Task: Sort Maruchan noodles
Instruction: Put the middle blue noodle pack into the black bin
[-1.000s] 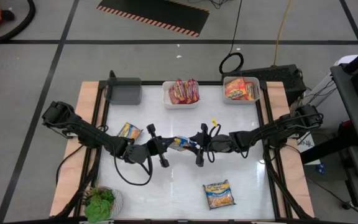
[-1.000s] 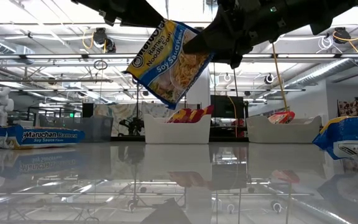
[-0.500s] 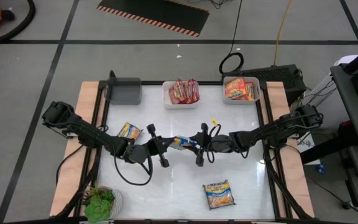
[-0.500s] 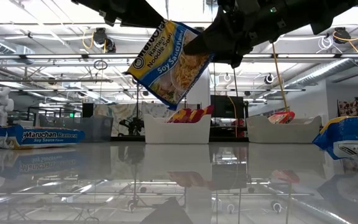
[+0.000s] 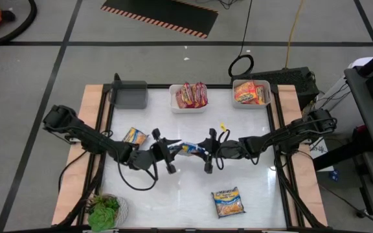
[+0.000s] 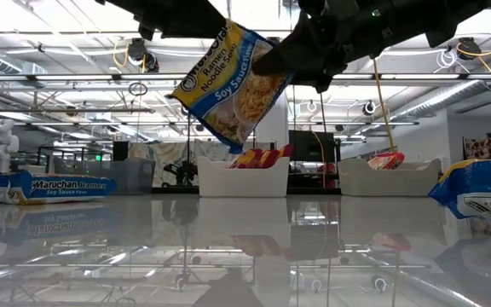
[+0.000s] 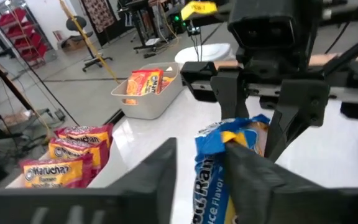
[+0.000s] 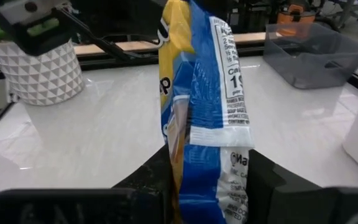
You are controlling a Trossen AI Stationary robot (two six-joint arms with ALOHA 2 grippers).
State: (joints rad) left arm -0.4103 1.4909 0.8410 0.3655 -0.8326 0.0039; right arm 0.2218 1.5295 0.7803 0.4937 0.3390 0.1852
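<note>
Left fingers (image 7: 166,180) have spread off the blue packet (image 6: 233,85); right fingers (image 8: 207,180) stay clamped on it above the worktop (image 5: 193,188), completing the handover.

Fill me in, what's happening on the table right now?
Both arms meet mid-table over one blue-and-yellow noodle packet held in the air. The right gripper clamps it; the left gripper is at its other end, fingers loosening. Red packets and orange packets already sit in two white bins.
</note>
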